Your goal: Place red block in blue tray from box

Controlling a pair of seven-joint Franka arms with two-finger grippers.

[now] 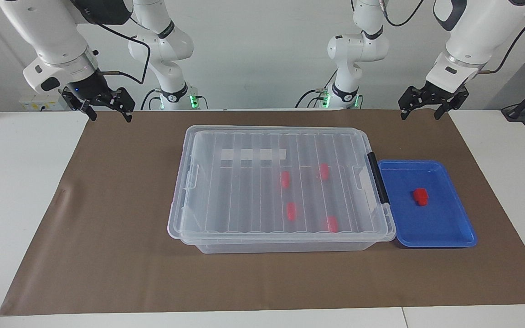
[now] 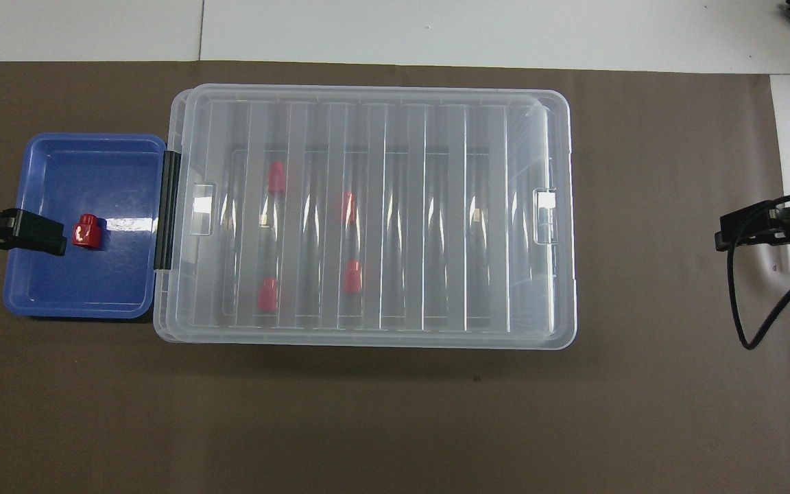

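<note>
The clear box [image 1: 244,196] stands mid-table with its ribbed lid closed; it also shows in the overhead view [image 2: 436,206]. Several red blocks lie inside, all of them under the lid [image 1: 291,211]. The blue tray [image 1: 408,225] sits against the box's black clip handle [image 1: 378,177], toward the left arm's end. One red block [image 1: 421,196] lies in the tray, also seen from overhead [image 2: 88,231]. My left gripper [image 1: 420,115] hangs open and empty, raised over the mat. My right gripper [image 1: 110,116] hangs open and empty over the mat's other end.
A brown mat [image 1: 107,205] covers most of the white table. A white strip label [image 1: 253,155] sits on the box side nearer the robots. A black cable [image 2: 751,302] loops below the right gripper.
</note>
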